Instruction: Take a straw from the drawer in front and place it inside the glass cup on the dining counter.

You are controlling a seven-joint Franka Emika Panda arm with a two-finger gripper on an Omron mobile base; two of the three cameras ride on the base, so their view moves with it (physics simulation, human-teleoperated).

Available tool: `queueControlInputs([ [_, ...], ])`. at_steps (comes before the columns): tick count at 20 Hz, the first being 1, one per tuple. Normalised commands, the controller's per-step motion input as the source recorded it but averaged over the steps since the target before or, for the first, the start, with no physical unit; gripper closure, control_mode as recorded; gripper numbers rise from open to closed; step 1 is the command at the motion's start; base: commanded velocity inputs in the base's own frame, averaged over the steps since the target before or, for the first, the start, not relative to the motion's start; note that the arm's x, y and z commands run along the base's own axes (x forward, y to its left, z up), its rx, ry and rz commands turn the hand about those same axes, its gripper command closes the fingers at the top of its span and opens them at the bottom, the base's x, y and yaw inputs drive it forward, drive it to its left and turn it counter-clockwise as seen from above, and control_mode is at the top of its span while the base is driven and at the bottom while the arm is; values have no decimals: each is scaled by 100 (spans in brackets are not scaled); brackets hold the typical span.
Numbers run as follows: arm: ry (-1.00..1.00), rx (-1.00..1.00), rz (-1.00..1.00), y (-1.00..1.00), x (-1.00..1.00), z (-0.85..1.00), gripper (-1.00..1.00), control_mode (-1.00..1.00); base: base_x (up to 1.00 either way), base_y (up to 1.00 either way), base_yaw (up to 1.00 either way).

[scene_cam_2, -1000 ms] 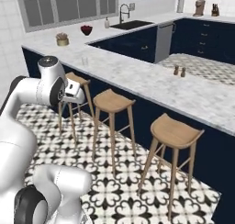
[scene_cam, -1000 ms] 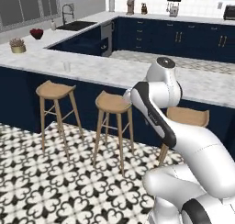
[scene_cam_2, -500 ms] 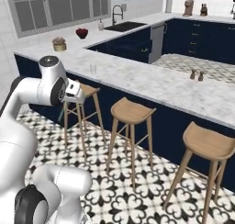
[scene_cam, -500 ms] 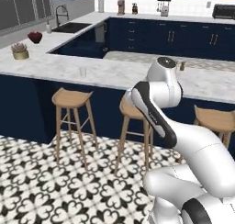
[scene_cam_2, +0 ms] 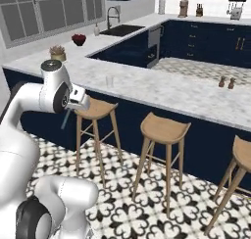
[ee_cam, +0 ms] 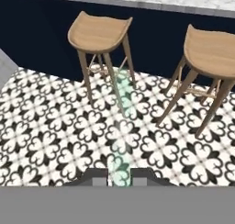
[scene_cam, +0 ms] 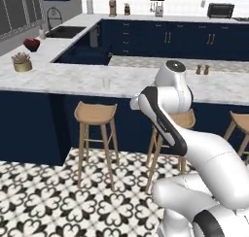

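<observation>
Pale-green straw [ee_cam: 120,126] sits pinched in my closed gripper [ee_cam: 119,176]; the base has rolled nearer the dining counter [scene_cam: 146,83], the glass cup [scene_cam_2: 110,81] approaching reach.

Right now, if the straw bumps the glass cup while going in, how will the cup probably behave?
The cup looks small and thin-walled, so it is probably light and may slide or tip on the smooth marble counter. Nothing stands against it to brace it. The straw in the end effector is long and thin, so it should probably flex first.
</observation>
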Motion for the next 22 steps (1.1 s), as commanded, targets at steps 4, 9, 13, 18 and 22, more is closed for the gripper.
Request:
queueControlInputs([
  [4, 0, 0, 0, 0, 0, 0, 100, 100, 39, 100, -34],
  [9, 0, 0, 0, 0, 0, 0, 100, 100, 57, 100, -39],
  [13, 0, 0, 0, 0, 0, 0, 100, 100, 80, 99, -37],
  [18, 0, 0, 0, 0, 0, 0, 100, 100, 97, 85, -35],
  [22, 0, 0, 0, 0, 0, 0, 100, 100, 100, 41, -32],
])
